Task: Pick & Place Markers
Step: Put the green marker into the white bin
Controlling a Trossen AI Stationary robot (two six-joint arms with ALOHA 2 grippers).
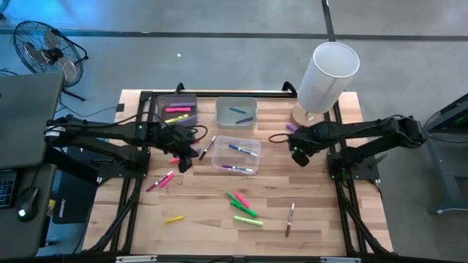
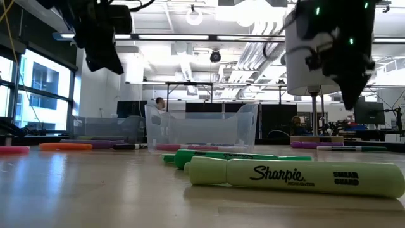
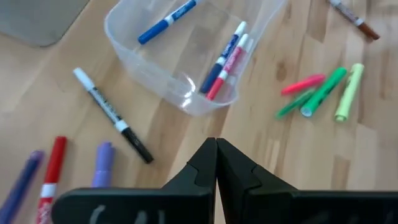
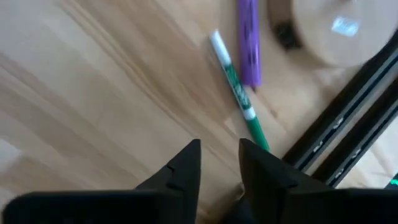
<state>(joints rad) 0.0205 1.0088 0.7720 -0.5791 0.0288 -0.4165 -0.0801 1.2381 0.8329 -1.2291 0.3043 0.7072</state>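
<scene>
— Markers [image 1: 244,207] are lying loose across our table [image 1: 322,212], and a few are sitting in the clear bin [image 3: 163,73].

— Our left gripper [image 3: 216,163] is hovering beside that bin, jaws pressed together, gripping nothing.

— Our right gripper [image 4: 219,163] is hanging over a green marker [image 4: 239,106] and a purple marker [image 4: 249,43], jaws slightly parted, empty.

high view looks straight down on whole table [image 1: 219,219] w/ both arms. low view sits at tabletop height, level across wood into room, v. close to a yellow-green marker [image 2: 297,178]. left wrist cam looks down past its fingers at the clear bin [image 3: 186,99], also in high view [image 1: 235,155] & low view [image 2: 201,126]. right wrist cam looks down close on two markers on wood by table edge
</scene>
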